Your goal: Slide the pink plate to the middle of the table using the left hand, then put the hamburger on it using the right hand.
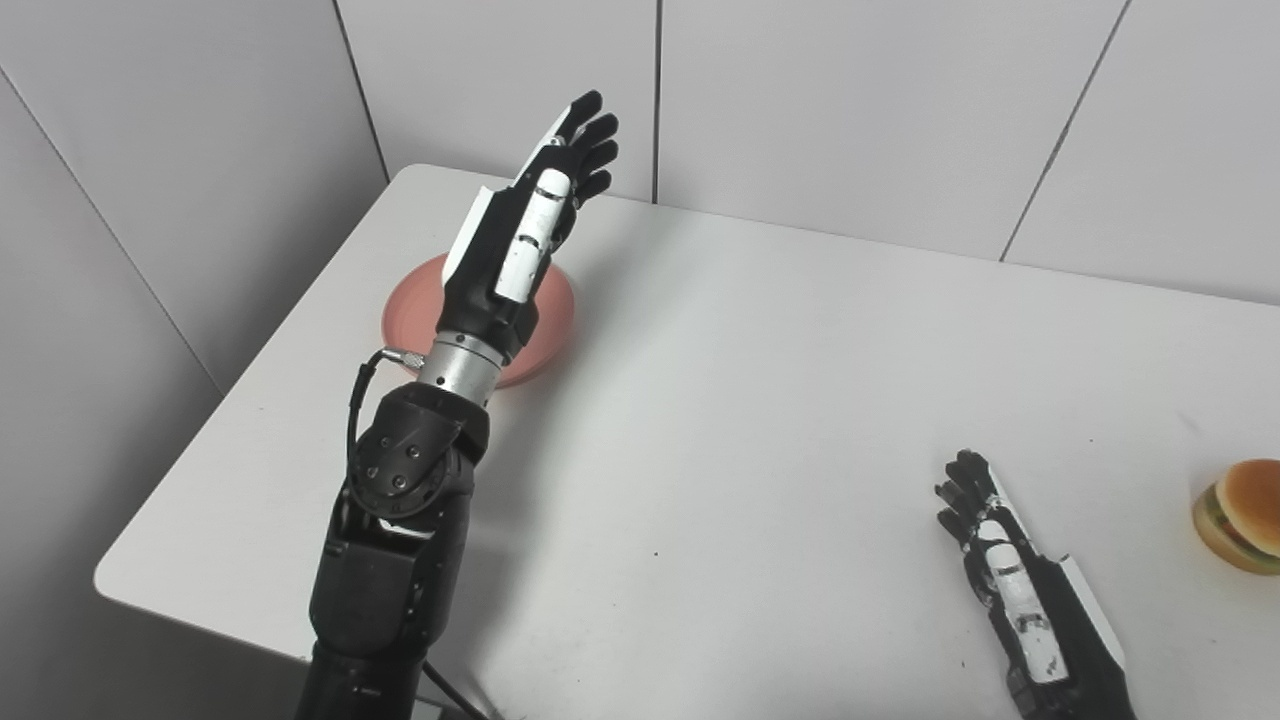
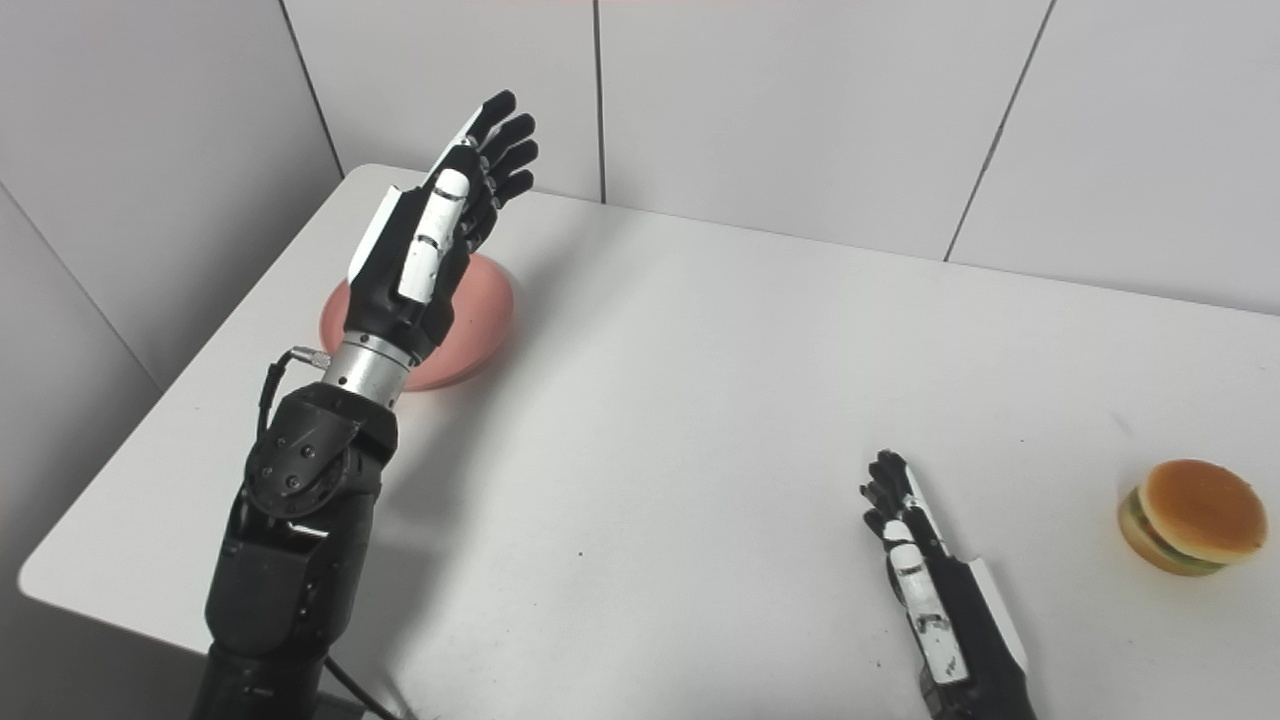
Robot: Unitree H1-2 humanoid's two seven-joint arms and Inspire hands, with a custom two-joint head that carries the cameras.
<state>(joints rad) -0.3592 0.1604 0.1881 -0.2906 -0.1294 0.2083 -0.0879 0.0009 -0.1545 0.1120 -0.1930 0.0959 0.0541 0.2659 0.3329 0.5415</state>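
No readable text, no labels, no brands, no numbers on anything in view

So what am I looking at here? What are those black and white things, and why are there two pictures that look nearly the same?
Those are the two hands of a humanlike robot, each with fingers and a thumb. The two pictures come from two cameras side by side on its head, looking down at a white table, so they show one scene from slightly different spots. The left hand is raised over a pink plate near the table's far left corner, fingers stretched out, holding nothing. The right hand lies low near the front edge, also holding nothing. A hamburger sits on the table off to its right. Neither hand grips anything.
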